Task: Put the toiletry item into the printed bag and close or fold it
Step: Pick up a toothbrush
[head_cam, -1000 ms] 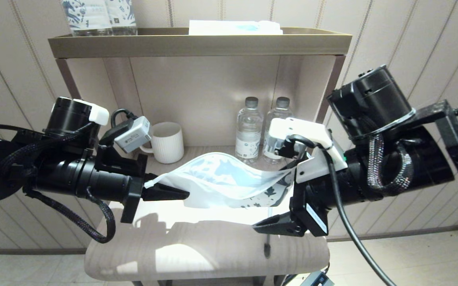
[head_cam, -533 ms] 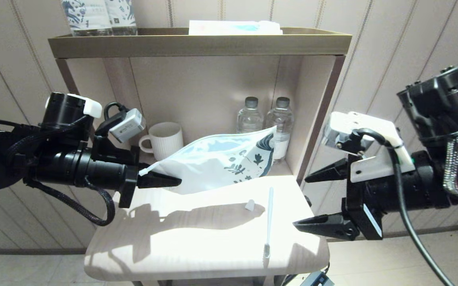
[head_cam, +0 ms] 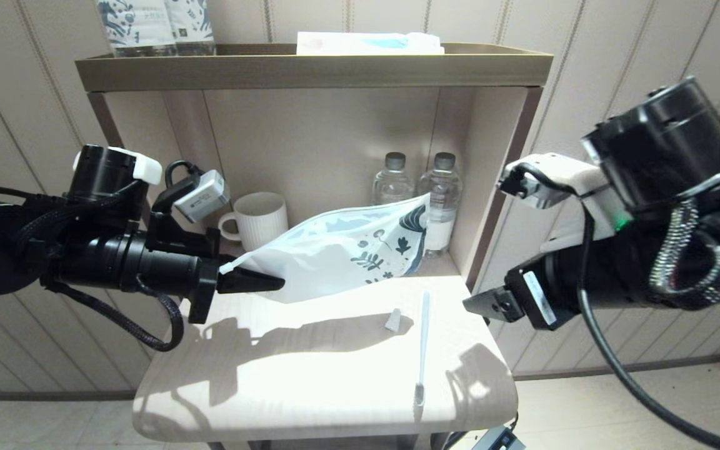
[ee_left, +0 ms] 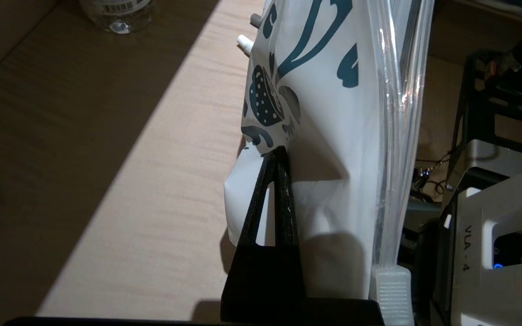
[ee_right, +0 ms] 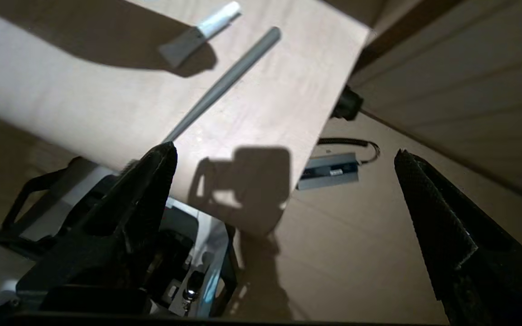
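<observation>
Right gripper [head_cam: 491,304] has let go of the printed bag [head_cam: 341,253] and pulled back off the desk's [head_cam: 310,387] right edge, jaws spread wide and empty. Left gripper [head_cam: 260,282] alone pinches the bag's corner, holding it above the desk. Toothbrush [head_cam: 423,347] lies on the desk, not yet bagged; picking it up looks next.

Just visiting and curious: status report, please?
Left tool shut on printed bag, held above the table. Right tool open, empty, off the table's right edge. Toothbrush still on the table, unobstructed.
</observation>
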Controlling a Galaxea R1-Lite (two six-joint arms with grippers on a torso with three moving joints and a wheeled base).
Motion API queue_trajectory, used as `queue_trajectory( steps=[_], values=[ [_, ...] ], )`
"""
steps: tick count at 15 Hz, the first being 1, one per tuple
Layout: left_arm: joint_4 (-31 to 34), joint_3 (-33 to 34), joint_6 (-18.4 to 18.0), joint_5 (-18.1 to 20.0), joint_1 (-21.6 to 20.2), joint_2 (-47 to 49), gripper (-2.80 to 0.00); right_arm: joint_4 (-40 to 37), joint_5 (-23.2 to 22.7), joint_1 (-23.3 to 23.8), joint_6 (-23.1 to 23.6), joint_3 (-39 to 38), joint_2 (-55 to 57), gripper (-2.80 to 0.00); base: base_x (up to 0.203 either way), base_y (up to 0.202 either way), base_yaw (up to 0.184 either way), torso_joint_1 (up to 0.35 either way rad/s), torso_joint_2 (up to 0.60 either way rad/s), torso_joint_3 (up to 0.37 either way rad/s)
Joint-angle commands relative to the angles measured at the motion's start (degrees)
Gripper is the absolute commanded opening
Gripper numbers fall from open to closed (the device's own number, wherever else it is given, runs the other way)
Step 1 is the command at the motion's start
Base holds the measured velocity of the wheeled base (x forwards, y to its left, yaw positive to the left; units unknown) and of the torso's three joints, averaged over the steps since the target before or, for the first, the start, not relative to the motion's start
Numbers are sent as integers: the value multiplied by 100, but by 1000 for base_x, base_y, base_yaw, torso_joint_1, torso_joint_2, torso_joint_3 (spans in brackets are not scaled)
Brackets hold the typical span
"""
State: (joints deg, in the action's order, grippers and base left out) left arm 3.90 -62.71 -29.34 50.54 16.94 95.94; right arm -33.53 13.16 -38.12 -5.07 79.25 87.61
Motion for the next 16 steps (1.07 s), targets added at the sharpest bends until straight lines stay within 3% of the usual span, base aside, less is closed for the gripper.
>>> queue_trajectory(
  steps=[1,5,8,16],
  values=[
    [5,-22,-10,26,2,-23,-280,-1084,833,-293,-538,861,900,0,0,0,0,0,0,0],
    [-3,-22,-18,26,2,4,-280,-1773,843,-473,-843,1623,1656,0,0,0,0,0,0,0],
    [-3,-22,-10,26,-7,12,-280,-1828,127,-452,-934,1678,1889,0,0,0,0,0,0,0],
    [-3,-40,-19,51,-42,74,-280,-1771,-40,-310,-988,1797,2520,0,0,0,0,0,0,0]
  ],
)
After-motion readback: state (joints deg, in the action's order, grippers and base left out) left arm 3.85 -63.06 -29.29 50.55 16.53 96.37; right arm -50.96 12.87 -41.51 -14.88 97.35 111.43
